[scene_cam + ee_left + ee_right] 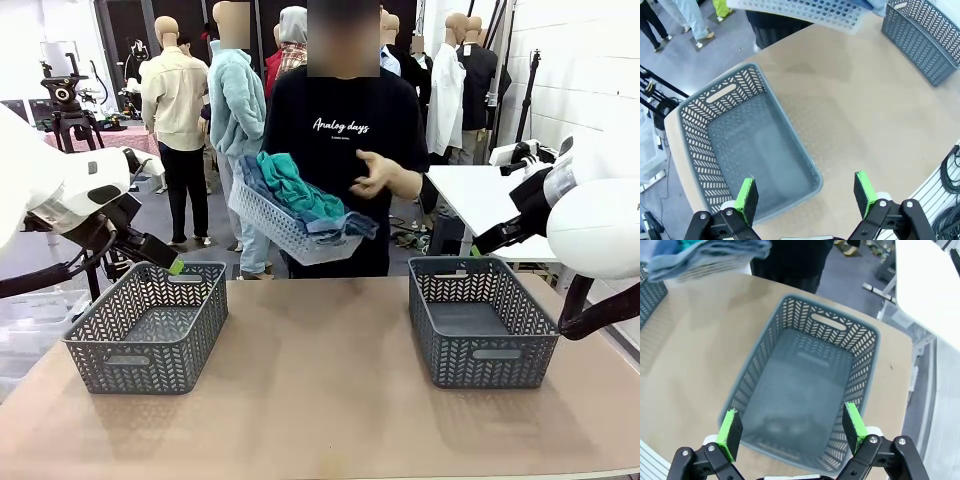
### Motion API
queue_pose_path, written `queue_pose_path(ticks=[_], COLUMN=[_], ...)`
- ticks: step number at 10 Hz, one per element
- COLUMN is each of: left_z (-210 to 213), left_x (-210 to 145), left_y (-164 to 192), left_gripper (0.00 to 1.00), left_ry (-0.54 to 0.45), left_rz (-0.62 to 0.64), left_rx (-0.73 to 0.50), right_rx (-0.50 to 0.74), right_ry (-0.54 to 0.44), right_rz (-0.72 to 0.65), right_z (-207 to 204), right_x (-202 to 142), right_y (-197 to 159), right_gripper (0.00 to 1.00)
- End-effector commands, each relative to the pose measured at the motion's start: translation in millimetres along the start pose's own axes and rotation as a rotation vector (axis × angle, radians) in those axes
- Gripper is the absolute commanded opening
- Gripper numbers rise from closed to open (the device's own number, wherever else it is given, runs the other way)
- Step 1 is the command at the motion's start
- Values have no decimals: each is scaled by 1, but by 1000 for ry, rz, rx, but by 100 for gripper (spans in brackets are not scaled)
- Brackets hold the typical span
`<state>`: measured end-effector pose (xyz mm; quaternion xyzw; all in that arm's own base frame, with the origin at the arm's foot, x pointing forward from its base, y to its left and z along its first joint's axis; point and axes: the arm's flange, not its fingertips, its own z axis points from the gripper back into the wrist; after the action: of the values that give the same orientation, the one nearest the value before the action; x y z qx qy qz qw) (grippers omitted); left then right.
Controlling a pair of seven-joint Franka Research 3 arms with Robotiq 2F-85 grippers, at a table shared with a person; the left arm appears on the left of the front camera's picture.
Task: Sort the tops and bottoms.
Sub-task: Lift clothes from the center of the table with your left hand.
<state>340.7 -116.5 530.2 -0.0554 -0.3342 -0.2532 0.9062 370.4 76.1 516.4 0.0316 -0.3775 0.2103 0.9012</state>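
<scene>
Left gripper [806,196] and right gripper [792,427] both gape empty; lunge early and you'll knock the person's basket [275,226], spilling clothes [303,195].

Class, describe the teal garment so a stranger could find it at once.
Look across the table to the person in black, who holds a tilted pale basket. The teal garment lies on the denim inside; its neighbours are blue.

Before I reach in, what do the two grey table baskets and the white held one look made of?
The left grey basket and right grey basket look like moulded plastic, matte, judging by uniform herringbone cut-outs and handle slots. The white basket is probably plastic too: thin perforated walls.
</scene>
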Motion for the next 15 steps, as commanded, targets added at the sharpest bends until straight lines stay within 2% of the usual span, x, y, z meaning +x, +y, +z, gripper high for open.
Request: queue_pose_path(ticks=[1,2,3,15], left_z=[-4,-8,-2,-2], left_x=[2,2,0,0], left_y=[1,3,0,0], left_gripper=[100,100,100,100], left_ry=[19,20,6,6], left_rz=[29,57,1,1], left_rx=[-6,-10,-1,-1], right_rx=[48,63,5,5], right_ry=[10,25,9,9], right_rz=[-10,-4,1,1], right_z=[-4,-12,-2,-2], right_x=[-42,-42,-1,-1], right_y=[10,11,1,1], right_gripper=[100,100,100,100])
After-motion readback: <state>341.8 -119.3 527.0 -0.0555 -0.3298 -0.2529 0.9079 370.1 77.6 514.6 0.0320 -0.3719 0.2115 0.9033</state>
